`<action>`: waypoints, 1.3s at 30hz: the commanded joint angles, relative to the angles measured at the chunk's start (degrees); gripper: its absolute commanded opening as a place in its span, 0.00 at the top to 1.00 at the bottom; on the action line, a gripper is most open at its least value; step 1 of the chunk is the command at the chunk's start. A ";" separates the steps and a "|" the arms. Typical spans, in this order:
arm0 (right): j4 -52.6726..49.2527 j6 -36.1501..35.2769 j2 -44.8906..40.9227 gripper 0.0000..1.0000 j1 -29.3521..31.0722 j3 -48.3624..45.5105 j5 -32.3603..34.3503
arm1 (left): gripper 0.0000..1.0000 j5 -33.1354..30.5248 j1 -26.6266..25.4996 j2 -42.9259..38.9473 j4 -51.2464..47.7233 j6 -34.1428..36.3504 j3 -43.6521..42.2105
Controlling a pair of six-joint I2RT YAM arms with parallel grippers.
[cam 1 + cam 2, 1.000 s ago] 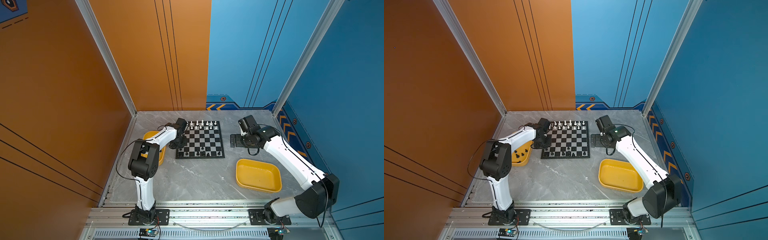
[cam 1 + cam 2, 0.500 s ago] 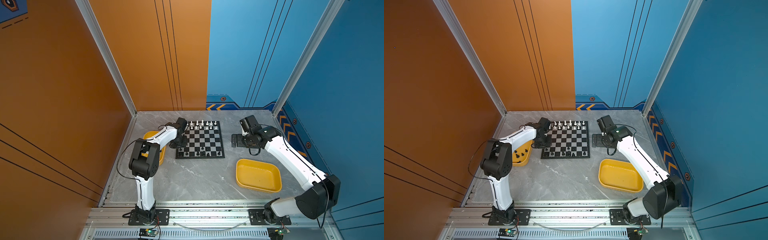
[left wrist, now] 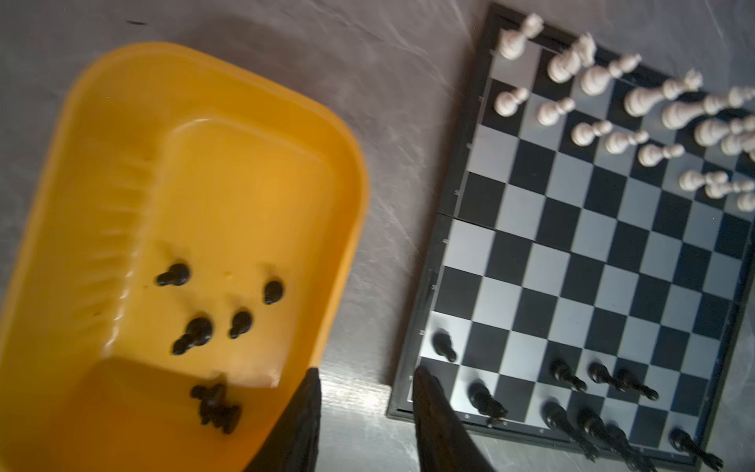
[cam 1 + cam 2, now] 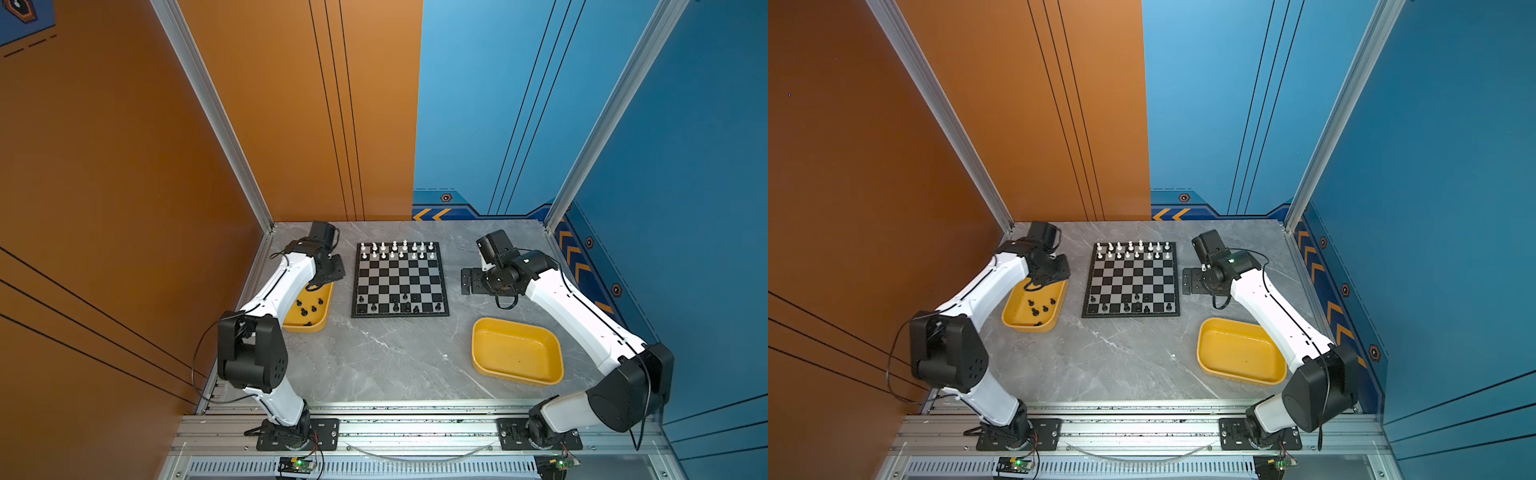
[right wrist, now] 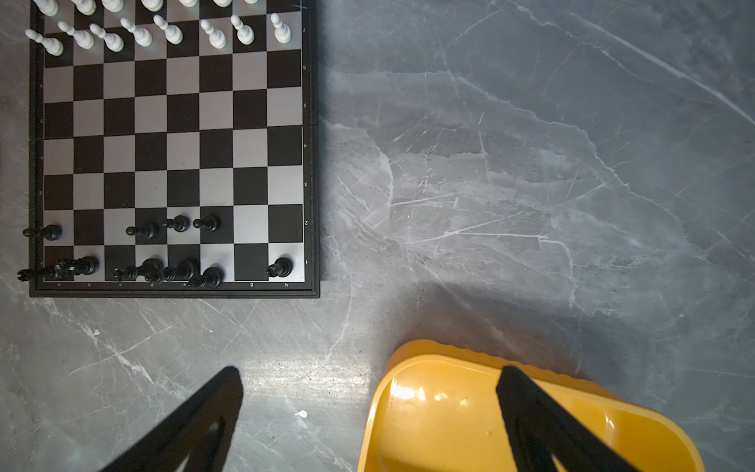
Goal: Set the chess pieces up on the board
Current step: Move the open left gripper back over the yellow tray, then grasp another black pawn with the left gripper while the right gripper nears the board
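Between tray (image 3: 102, 184) and board (image 3: 572, 265), left gripper (image 3: 366, 372) stands part-open, empty, its gap shown only by wrist view; chess pieces (image 3: 196, 331) blur, probably pawns; right gripper (image 5: 370, 370) gapes, empty.

Back-row white chess pieces (image 5: 85, 5) cut off (right wrist view)

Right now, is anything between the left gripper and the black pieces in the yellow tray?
Nothing visible. The left gripper, open and empty, hangs near the rim of the yellow tray, with the black pieces uncovered on its floor.
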 commanded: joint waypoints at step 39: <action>3.36 -2.67 14.80 0.00 11.81 14.73 -18.17 | 0.69 1.31 5.91 15.84 2.12 7.76 -0.82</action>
